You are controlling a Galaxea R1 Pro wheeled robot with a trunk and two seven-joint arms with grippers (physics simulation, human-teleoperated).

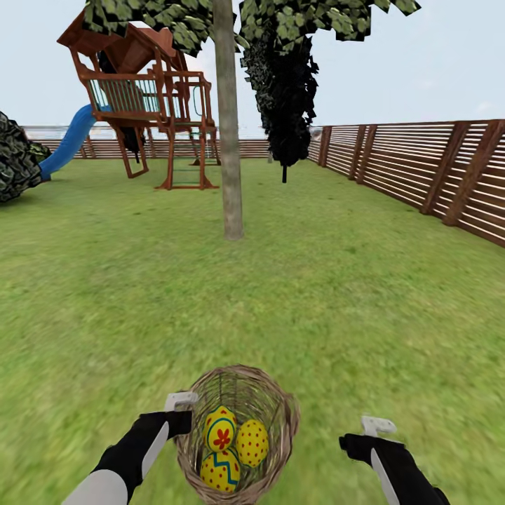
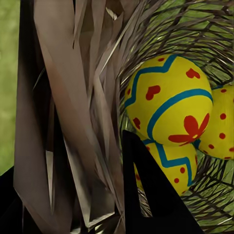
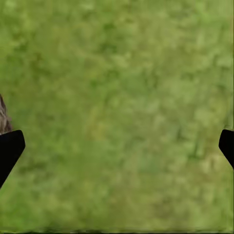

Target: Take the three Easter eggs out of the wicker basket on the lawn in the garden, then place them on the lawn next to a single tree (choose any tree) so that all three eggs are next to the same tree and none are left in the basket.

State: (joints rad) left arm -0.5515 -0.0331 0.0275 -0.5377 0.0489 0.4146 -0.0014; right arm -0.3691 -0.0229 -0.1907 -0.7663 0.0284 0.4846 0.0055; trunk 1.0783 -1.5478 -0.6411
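Clamped on the basket [image 1: 237,435] rim: left tool [image 1: 184,412], one finger [image 2: 156,195] inside the weave, the other outside. Three eggs [image 1: 234,449] heaped in the basket, just inboard of that tool. Right tool [image 1: 365,435] spread wide and empty over lawn [image 1: 337,308], apart from the basket on the far side from the left. Tree [image 1: 229,140] straight beyond the basket, well apart. Likely carried to the trunk whole.

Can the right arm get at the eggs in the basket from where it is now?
Probably yes: the right gripper hangs open over bare lawn beside the wicker basket, whose top is open above the three eggs. The left gripper holds the opposite rim.
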